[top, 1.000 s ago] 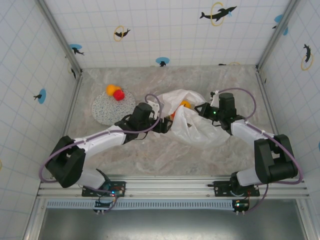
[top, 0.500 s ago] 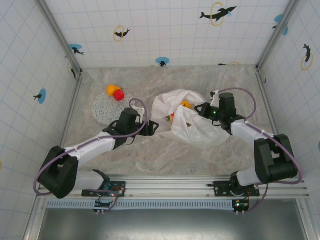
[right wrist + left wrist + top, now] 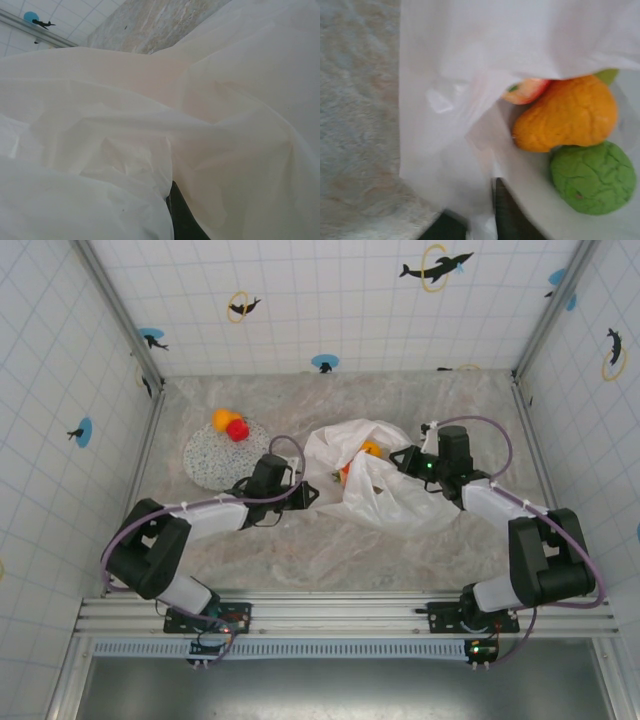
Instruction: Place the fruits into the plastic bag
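the left pincer (image 3: 313, 495) is closed on the near-left rim of the plastic bag (image 3: 400, 502). in its wrist view a fold of thin film runs down between its dark fingers (image 3: 506, 215). the right pincer (image 3: 401, 460) is closed as well, clamped on the bag's far-right rim, with film bunched against its finger in its own wrist view. the bag's mouth gapes between the two.

the table (image 3: 300, 550) lies bare on the near side of the bag and the forearms, and a bare strip runs along the far wall. the tiled walls (image 3: 60, 390) close the scene on the left, right and far sides. the speckled plate (image 3: 205, 465) sits left of the bag and apart from it, just far-left of the left wrist.

the loose orange fruit (image 3: 221, 419) and the loose red fruit (image 3: 238, 429) touch each other at the plate's far rim, well to the far left of the left pincer. inside the bag, just right of that pincer, the bagged orange fruit (image 3: 565, 117) rests against the green fruit (image 3: 592, 177). a reddish fruit (image 3: 526, 90) is half under the film, and a sliver of a yellow-green fruit (image 3: 606, 76) shows behind.

the left arm (image 3: 200, 512) lies low, its elbow out to the left and its forearm running right to the bag. the right arm (image 3: 500, 505) is folded, its elbow at the right and its forearm reaching far-left.
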`<state>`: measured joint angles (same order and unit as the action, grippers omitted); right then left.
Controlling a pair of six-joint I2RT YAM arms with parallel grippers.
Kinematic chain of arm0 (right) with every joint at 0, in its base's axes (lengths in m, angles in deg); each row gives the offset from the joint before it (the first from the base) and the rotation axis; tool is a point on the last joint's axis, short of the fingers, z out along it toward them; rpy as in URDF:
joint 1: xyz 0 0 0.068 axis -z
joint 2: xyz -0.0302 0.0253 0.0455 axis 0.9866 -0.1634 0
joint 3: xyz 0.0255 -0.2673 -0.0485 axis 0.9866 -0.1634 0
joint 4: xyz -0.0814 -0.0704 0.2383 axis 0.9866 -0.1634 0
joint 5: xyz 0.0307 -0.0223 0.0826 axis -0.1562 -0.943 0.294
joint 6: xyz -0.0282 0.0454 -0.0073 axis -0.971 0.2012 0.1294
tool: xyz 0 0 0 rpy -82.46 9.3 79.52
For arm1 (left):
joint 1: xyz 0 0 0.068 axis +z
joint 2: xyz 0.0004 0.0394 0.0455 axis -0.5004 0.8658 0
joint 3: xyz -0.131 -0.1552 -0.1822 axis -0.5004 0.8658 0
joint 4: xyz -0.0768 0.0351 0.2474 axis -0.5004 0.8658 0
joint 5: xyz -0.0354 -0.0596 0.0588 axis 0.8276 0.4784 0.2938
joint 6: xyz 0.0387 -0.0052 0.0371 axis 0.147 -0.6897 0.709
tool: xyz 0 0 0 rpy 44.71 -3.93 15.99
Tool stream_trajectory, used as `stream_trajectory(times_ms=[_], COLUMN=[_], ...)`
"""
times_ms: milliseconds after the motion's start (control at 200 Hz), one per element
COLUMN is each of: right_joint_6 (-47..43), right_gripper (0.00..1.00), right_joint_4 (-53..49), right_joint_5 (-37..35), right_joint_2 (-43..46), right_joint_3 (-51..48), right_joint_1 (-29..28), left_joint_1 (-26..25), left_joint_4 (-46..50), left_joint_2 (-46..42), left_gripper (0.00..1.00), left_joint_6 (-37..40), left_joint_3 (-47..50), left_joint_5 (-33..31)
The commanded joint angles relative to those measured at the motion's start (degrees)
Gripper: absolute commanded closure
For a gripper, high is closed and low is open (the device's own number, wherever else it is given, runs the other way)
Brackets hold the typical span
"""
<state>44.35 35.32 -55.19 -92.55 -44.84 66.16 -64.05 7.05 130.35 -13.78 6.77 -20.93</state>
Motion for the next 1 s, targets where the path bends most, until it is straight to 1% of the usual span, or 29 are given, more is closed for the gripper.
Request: stream_trajectory(times_ms=[0, 130, 235, 250, 280, 445, 615, 686, 776, 816, 906, 996], right_joint_6=[-2.63, -6.7, -9.27, -9.54, -10.11, -12.37, -11.66, -11.23, -10.75, -10.74, -10.64, -10.49], right_gripper=[1.0, 1.0, 1.0, 1.0, 1.0, 1.0, 1.0, 1.0, 1.0, 1.0, 1.0, 1.0], right_joint_4=[-3.08, -7.95, -11.44, -11.76, -12.2, -14.92, -13.66, -12.93, -12.21, -12.12, -11.84, -11.63], right_joint_5=[-0.12, -2.59, -4.54, -6.37, -7.19, -10.02, -8.95, -8.33, -7.61, -7.5, -7.43, -7.4], right_joint_2=[2.06, 4.03, 6.39, 6.71, 7.42, 9.34, 8.7, 7.86, 7.12, 6.93, 6.65, 6.72], right_joint_3=[3.67, 6.85, 8.74, 8.93, 9.28, 10.68, 9.18, 8.62, 7.9, 7.72, 7.25, 7.0], right_joint_1=[0.79, 0.9, 1.12, 1.15, 1.16, 1.25, 1.16, 0.99, 0.56, 0.37, 0.02, 0.03], left_joint_1=[0.31, -0.26, -0.98, -1.06, -1.3, -1.95, -2.13, -2.11, -2.13, -2.13, -2.05, -1.98], left_joint_4=[-3.03, -4.5, -5.3, -5.39, -5.62, -6.25, -5.83, -4.27, 0.05, 2.83, 8.38, 11.13], left_joint_2=[-4.28, -9.03, -11.21, -11.42, -11.76, -12.6, -13.27, -13.3, -13.51, -13.74, -14.32, -15.31], left_gripper=[0.99, 1.0, 1.0, 1.0, 1.0, 1.0, 0.99, 0.94, 0.87, 0.79, 0.67, 0.48], left_joint_6=[-1.27, -2.51, -2.95, -3.04, -3.04, -3.31, -2.4, -1.43, 0.41, 1.44, 3.66, 5.5], left_joint_3=[-0.8, -1.25, -2.46, -2.5, -2.82, -3.17, -2.19, -2.2, -2.81, -3.4, -4.91, -5.82], left_joint_5=[5.77, 9.94, 12.54, 12.78, 13.18, 14.1, 13.55, 12.89, 8.95, 5.86, -1.0, -4.35])
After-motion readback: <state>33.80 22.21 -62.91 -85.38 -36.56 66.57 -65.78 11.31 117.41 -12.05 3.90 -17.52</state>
